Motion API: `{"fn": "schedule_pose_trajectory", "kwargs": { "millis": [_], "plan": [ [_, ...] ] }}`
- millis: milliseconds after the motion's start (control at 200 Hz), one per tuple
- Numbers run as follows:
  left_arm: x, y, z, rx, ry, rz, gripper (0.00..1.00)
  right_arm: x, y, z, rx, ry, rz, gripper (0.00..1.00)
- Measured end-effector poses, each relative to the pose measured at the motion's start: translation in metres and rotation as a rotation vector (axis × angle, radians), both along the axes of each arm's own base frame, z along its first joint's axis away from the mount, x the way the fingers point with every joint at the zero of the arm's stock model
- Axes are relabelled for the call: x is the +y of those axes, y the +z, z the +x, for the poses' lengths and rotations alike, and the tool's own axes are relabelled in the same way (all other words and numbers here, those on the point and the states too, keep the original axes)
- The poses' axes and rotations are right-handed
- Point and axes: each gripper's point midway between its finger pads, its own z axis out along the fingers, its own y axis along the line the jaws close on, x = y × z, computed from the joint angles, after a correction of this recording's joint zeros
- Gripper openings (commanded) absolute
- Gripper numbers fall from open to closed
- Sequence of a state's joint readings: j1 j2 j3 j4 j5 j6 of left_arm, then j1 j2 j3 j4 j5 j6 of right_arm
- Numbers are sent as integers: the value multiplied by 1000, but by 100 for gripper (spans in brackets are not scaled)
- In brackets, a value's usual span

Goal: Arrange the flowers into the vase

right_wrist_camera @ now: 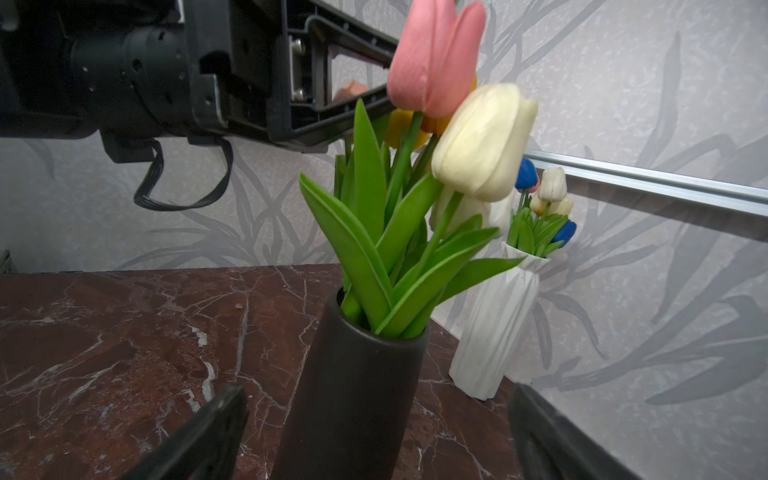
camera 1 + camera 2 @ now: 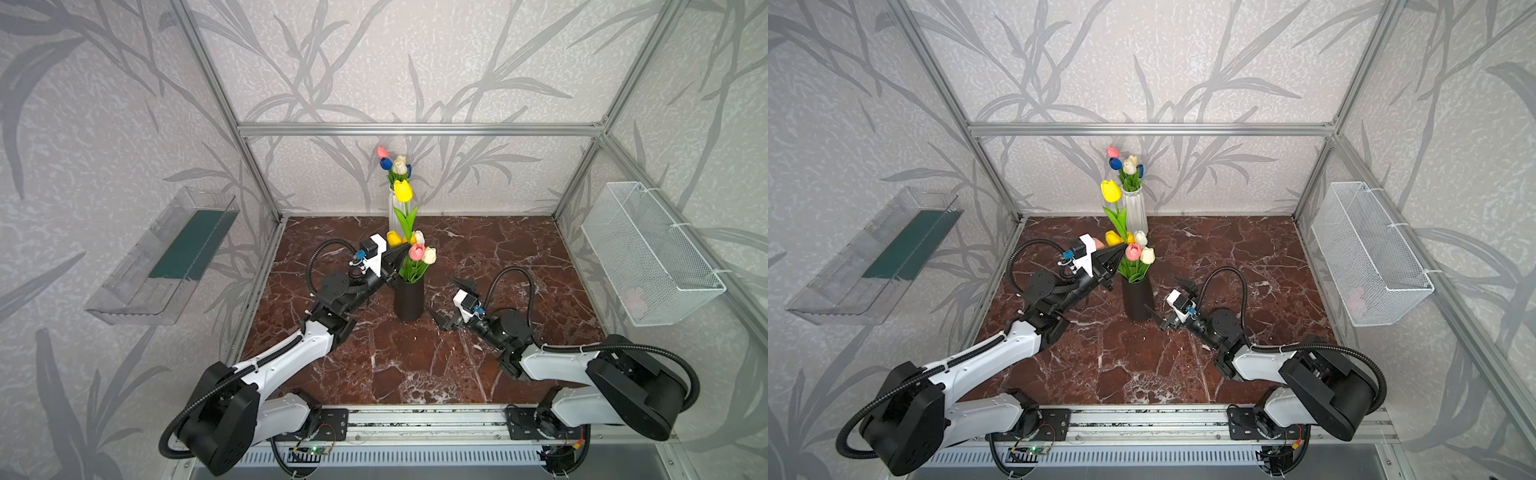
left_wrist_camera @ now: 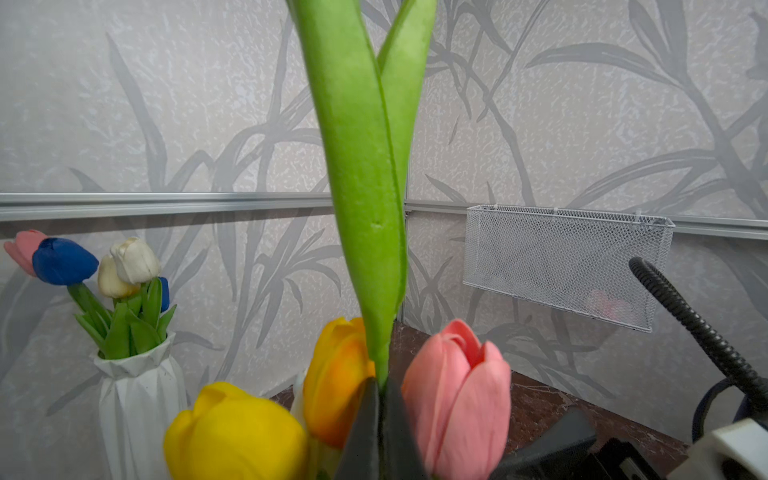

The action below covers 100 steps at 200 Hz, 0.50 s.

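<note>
The left end effector (image 2: 402,250) is clamped shut on the thin green stem of a yellow tulip (image 2: 403,190), low down beneath its leaves, so the head stands upright high over the black vase (image 2: 409,301). Whether the stem's lower end has entered the mouth cannot be told. That vase, mid-counter, holds a cluster of flowers (image 2: 417,251) in pink, white, yellow and orange. A white vase (image 2: 1136,210) by the back wall carries pink, blue and white ones. The right end effector (image 2: 451,301) sits with its jaws spread wide just beside the black vase's upper part, holding nothing.

The tulip looks light and artificial, its stem springy rather than rigid and its leaves soft. A grip low on the bare stem seems best, since the head would likely dent or slip. The tall narrow vase may tip if the stem catches the crowded leaves at its mouth.

The counter (image 2: 415,365) has a glossy red-brown marble pattern. Grey leaf-print walls in an aluminium frame close it in, with a wire basket (image 2: 648,257) on one side wall and a clear tray (image 2: 162,257) on the other.
</note>
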State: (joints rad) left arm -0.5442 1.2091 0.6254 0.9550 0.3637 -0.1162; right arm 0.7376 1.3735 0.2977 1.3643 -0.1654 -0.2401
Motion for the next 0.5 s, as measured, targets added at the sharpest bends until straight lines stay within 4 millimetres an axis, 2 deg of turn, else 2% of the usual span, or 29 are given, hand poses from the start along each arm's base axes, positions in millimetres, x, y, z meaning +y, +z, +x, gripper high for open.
{"fn": "schedule_pose_trajectory", "kwargs": {
  "millis": [120, 390, 440, 500],
  "plan": [
    [-1, -18, 1, 44, -3, 14, 0, 0, 0, 0, 0, 0, 0, 98],
    [-1, -41, 2, 92, -8, 26, 1, 1, -5, 1, 10, 0, -9, 98],
    [-1, -46, 1, 104, -10, 27, 4, 2, -7, 2, 15, 0, -13, 98],
    [-1, -51, 0, 116, -12, 31, 15, 2, -9, 2, 20, 1, -17, 98]
  ]
}}
